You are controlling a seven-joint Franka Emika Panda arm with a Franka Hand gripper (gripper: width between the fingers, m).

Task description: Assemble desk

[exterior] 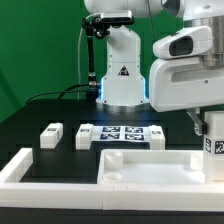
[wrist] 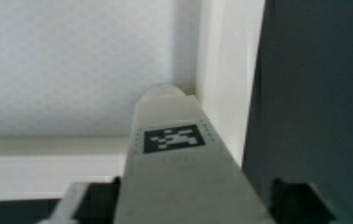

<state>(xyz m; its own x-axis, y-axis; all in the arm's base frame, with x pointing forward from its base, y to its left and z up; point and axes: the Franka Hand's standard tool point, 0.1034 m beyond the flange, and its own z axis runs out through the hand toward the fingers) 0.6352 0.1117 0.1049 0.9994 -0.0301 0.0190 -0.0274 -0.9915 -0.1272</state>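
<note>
Nearest in my exterior view is the white border rail [exterior: 28, 168]. It runs along the front of the black desk [exterior: 30, 110] and turns back at the exterior view's left. Just behind it lies the tabletop slab [exterior: 150, 172], flat, recessed face up. Behind the slab is the marker board [exterior: 124, 133]. To the exterior view's left of the board sit a loose leg block [exterior: 51, 134] and a second loose leg block [exterior: 85, 134], which is just beside the board. The robot base [exterior: 120, 75] is at the back.

The claw [exterior: 208, 122] hangs over the slab's right end in that view, closing on the third leg block [exterior: 215, 142]. In the wrist view the third leg block [wrist: 176, 150] sits between the claw [wrist: 187, 198] fingers [wrist: 91, 200], tag visible. Its far end is at the slab [wrist: 66, 70] corner, where the recess meets the raised rim. I cannot tell if they touch.
</note>
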